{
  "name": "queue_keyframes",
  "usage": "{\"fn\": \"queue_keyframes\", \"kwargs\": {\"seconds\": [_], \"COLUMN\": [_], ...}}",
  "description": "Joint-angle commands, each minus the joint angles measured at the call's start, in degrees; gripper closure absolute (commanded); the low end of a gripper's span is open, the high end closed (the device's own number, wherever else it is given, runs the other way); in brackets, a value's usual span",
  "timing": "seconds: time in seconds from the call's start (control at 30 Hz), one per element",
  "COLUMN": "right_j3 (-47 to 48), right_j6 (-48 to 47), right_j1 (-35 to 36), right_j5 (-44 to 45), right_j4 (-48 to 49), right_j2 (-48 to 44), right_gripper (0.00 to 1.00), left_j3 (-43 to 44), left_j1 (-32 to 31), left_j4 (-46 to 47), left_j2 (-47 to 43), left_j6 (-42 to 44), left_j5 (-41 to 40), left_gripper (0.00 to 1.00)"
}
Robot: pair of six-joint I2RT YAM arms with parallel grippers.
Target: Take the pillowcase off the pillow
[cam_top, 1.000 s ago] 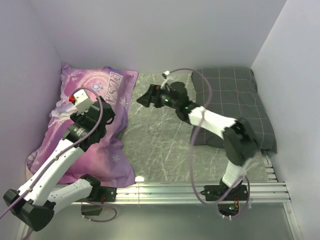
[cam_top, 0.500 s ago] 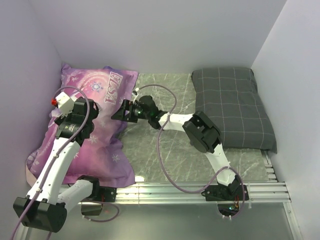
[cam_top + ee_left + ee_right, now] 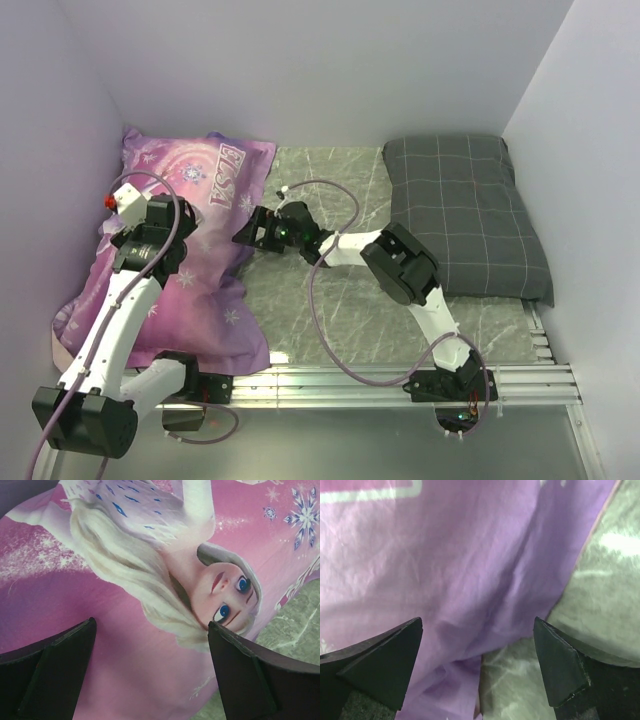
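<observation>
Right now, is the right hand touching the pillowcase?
Cannot tell. The right wrist view shows the right hand open over the pillowcase; no contact or gap shows plainly.

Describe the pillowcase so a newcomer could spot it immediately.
Start at the marbled grey table in front of the two arms. On its left side, against the wall, lies the pillowcase, a big plump purple-pink cover. Unlike the dark grey checked pillow on the right, it carries white snowflakes, lettering and a blonde cartoon figure.

white arms (image 3: 118,325) with black joints and looping purple cables (image 3: 312,300).
</observation>
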Motion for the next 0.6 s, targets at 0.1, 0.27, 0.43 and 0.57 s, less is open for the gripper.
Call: {"fn": "queue_keyframes", "kwargs": {"seconds": [0.1,0.27,0.43,0.57], "right_j3": [6.92,10.70,13.35,4.42], "right_j6": [3.29,4.71,3.13,-2.39], "right_j1": [0.28,0.37,0.28,0.11], "right_j5": [0.06,-0.73,-1.52,2.33], "right_j4": [6.16,7.39,4.23,4.23], "right_j2": [3.92,6.47,5.69,-3.34], "right_gripper": [0.07,0.38,1.00,1.00], "left_j3": [-0.33,-0.16,1.16,2.39], "left_j1": [0.34,0.43,0.43,0.60], "left_j4": [2.39,3.01,3.00,3.88], "left_j2": [0.53,0.27,0.62,1.49], "left_j6": [0.91,1.88,2.49,3.46], "left_j5": [2.44,3.67,4.28,4.02], "left_gripper": [0.01,0.01,0.02,0.03]}}
